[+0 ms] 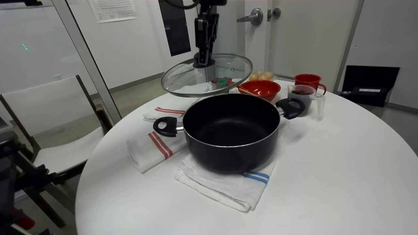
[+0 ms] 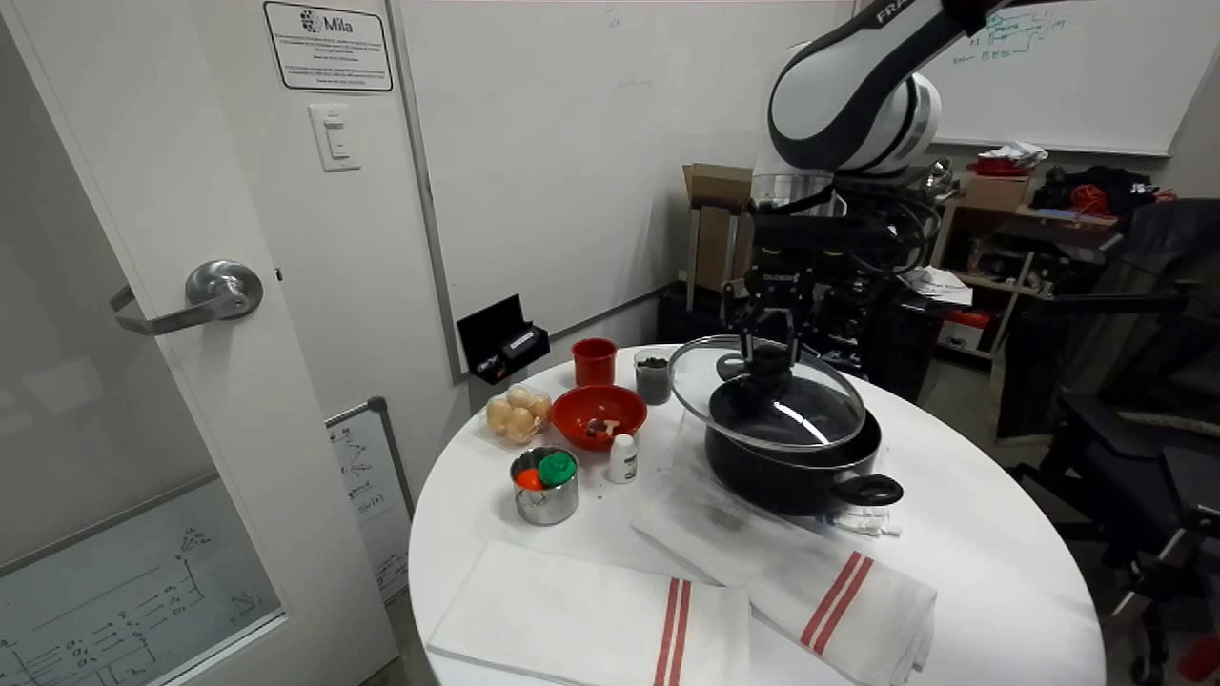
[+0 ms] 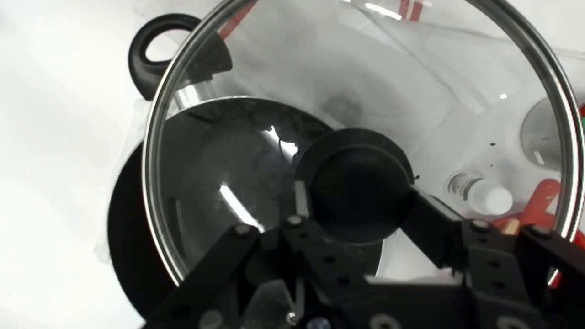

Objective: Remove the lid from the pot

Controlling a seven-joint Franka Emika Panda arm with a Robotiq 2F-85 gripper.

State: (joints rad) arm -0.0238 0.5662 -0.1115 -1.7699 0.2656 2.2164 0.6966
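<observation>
The large black pot [image 1: 232, 155] stands on a folded white towel on the round table, its inside open and bare. It also shows in an exterior view [image 2: 762, 481] and in the wrist view [image 3: 132, 237]. The glass lid [image 1: 184, 80] hangs above the pot and off to one side, slightly tilted. It still partly overlaps the pot in the wrist view [image 3: 256, 160] and in an exterior view [image 2: 801, 410]. My gripper [image 3: 361, 201] is shut on the lid's dark centre knob, one finger on each side. It also shows in both exterior views [image 1: 204, 60] [image 2: 769, 353].
A red bowl [image 2: 599, 414], red cup [image 2: 594, 362], measuring cup [image 1: 301, 101], white bottle [image 2: 623, 459], steel cup [image 2: 546, 500] with coloured items and a pack of eggs [image 2: 519, 414] stand beside the pot. Red-striped towels [image 1: 153, 147] lie near it. The pot's handles [image 1: 166, 126] stick out.
</observation>
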